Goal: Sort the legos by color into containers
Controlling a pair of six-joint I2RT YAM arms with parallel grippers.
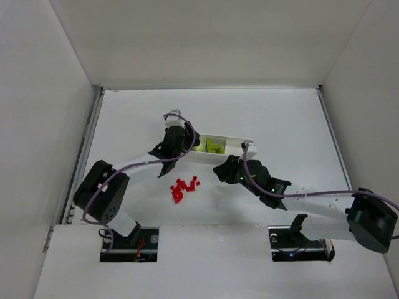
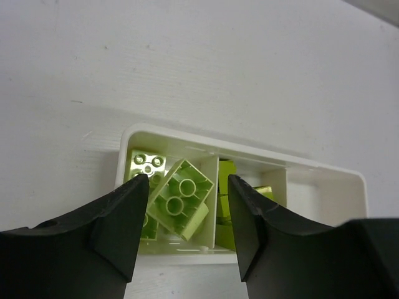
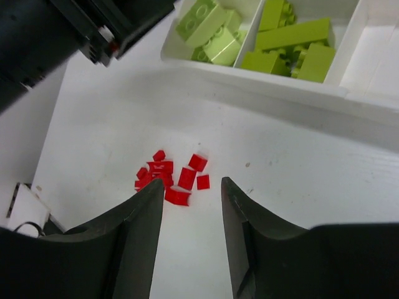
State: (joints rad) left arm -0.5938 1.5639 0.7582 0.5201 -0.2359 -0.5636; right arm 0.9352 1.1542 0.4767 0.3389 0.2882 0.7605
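The left gripper (image 2: 187, 180) hangs over the left end compartment of the long, shallow white plastic tray (image 2: 249, 154), its jaws spread wide and pinching nothing; its matt black, wedge-shaped fingers (image 2: 121, 230) frame a lime-green plastic brick (image 2: 181, 196) that lies tilted in that compartment with its hollow underside up, two round tubes showing; the brick sits between the fingertips in the wrist view, yet it rests on the bricks beneath it and leans toward the thin white divider; beside it, in the compartment's far left corner, a second green brick (image 2: 147, 163) shows glossy round studs; more lime-green bricks (image 3: 293, 37), long and blocky, lie heaped in the middle compartment; the right gripper (image 3: 192, 185) hovers above the white table (image 3: 280, 187) on the near side of the tray, its jaws also parted and holding nothing; the tiny bright red plastic bricks (image 3: 167, 177) lie in a loose cluster on the table below and beyond its fingertips, a few of them seen through the gap between the tips and the others just past the finger on the left of the view; how high the tips stand above them I cannot tell; the red pieces are smooth and flat-faced, most roughly square; the table surface is matt white with faint scuffs and specks; the tray has rounded corners and a thin rim; the black body of the left arm (image 3: 56, 37) crosses the top left corner of the right wrist view.
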